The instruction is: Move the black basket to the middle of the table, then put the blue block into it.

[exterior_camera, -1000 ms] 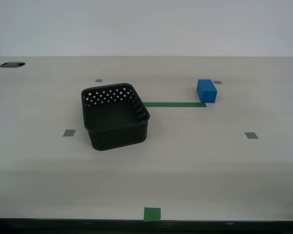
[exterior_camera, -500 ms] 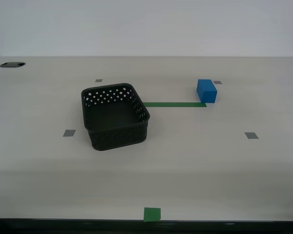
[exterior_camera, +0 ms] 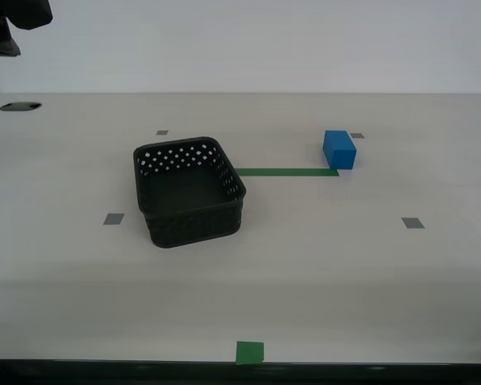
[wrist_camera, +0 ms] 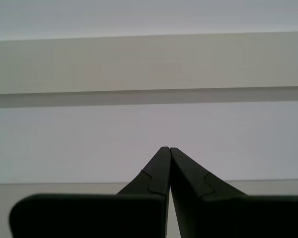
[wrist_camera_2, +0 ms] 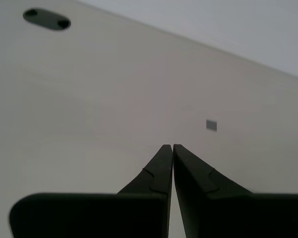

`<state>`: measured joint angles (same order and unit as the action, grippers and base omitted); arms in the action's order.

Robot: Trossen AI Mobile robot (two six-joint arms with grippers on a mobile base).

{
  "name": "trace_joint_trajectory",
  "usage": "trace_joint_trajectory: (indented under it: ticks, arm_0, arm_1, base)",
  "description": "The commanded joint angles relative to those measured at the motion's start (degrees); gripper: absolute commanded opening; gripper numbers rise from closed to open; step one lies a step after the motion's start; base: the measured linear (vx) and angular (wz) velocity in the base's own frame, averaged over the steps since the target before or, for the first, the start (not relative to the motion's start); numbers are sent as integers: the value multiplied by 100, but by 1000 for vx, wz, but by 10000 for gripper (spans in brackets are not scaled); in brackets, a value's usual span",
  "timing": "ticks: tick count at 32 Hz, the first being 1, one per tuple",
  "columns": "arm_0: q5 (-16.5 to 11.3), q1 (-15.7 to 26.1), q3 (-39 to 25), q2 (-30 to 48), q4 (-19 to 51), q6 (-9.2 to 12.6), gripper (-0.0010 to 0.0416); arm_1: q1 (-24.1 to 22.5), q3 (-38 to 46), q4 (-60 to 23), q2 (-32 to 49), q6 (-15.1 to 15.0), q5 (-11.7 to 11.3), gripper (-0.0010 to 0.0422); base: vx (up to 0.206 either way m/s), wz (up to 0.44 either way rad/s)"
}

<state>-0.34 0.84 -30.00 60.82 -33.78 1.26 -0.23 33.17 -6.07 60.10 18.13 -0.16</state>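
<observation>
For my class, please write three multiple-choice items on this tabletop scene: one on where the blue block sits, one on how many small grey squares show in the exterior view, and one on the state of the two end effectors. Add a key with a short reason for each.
1. Where is the blue block?
A. Inside the black basket
B. On the table, at the end of the green tape line
C. On the green square at the table's edge

2. How many small grey squares show on the table in the exterior view?
A. One
B. Four
C. Seven

3. What state are my first end effector and my second end effector in?
A. Both shut, holding nothing
B. Both wide open
C. One shut on the block

Key:
1 B: the block stands by the green tape line, apart from the black basket.
2 B: four grey squares are visible.
3 A: in each wrist view the tips meet with nothing between.
</observation>
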Motion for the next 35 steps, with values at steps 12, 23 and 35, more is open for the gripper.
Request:
trace_joint_trajectory:
  ticks: [12,23,35]
  arm_0:
    - [-2,7,-4,-2,219,35,0]
    - [-2,13,-4,-2,457,212,1]
    - [-2,33,-4,-2,774,280,0]
  arm_1:
    - [-507,758,-2863,7,470,275,0]
    - [-1266,756,-2885,892,1222,734,0]
    - [-1947,1482,-1987,2780,1333,1410,0]
  base:
    - [0,0]
    - [0,0]
    - [0,0]
